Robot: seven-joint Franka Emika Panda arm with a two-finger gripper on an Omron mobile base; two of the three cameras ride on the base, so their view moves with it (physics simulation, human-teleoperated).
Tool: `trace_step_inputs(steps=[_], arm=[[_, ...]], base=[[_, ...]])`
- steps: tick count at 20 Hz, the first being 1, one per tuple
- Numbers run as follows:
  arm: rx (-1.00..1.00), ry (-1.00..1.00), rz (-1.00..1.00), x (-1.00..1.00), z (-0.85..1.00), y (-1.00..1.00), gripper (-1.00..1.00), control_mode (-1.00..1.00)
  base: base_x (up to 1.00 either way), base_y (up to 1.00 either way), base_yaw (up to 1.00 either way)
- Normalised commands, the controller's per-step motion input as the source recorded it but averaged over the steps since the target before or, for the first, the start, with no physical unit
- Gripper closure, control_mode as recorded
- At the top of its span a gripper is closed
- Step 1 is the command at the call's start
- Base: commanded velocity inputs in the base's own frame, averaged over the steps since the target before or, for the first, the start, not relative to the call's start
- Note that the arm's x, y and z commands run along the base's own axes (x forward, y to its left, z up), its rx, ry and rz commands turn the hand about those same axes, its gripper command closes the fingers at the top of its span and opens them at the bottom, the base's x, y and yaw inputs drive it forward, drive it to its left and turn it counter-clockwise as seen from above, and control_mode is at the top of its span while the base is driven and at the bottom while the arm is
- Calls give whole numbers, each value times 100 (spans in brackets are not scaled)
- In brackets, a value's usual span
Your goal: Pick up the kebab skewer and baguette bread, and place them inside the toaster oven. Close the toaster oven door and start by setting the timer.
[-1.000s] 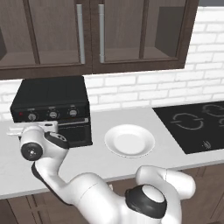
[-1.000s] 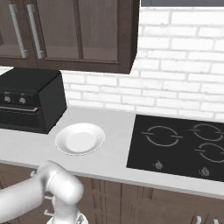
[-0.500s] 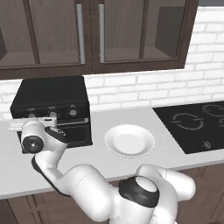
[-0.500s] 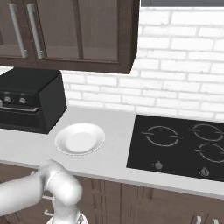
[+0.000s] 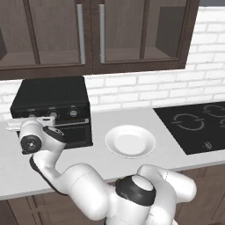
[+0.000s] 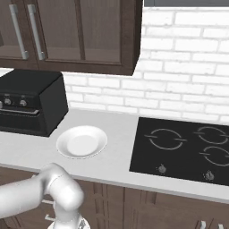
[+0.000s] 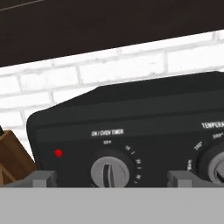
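The jaws stand released, spread wide with nothing between them; in the hand view the gripper [image 7: 112, 178] faces the toaster oven [image 7: 131, 131] head-on, one fingertip to either side of the timer knob [image 7: 110, 170], which sits between them without being touched; a small red light [image 7: 58, 153] glows on the panel beside that knob, and part of a second knob [image 7: 214, 166] shows at the edge under the temperature lettering; a brown wooden object [image 7: 11, 159] sits at the oven's side, too cropped to name.

In the left base view the gripper [image 5: 24, 125] hangs just in front of the control panel at the oven's left end; compared with a second ago the hand has risen from the level of the toaster oven door [image 5: 74, 134] to the row of knobs, and the elbow has swung closer to the oven; the jaws have stayed as wide as they were.

The toaster oven [image 5: 52, 103] stands on the counter [image 5: 101, 160] against the brick wall, its door shut upright; the white plate [image 5: 130, 141] lies bare just beside it, unmoved; the cooktop [image 5: 197, 125] lies well apart; whether the skewer and bread lie inside the oven I cannot tell through the dark pane.
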Motion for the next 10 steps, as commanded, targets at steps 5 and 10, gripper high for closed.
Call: trace_step_inputs(steps=[5,10], arm=[[0,0,0,6,0,5,-100,-100],[0,0,0,14,-8,9,-100,-100]], base=[[0,0,0],[0,0,0]])
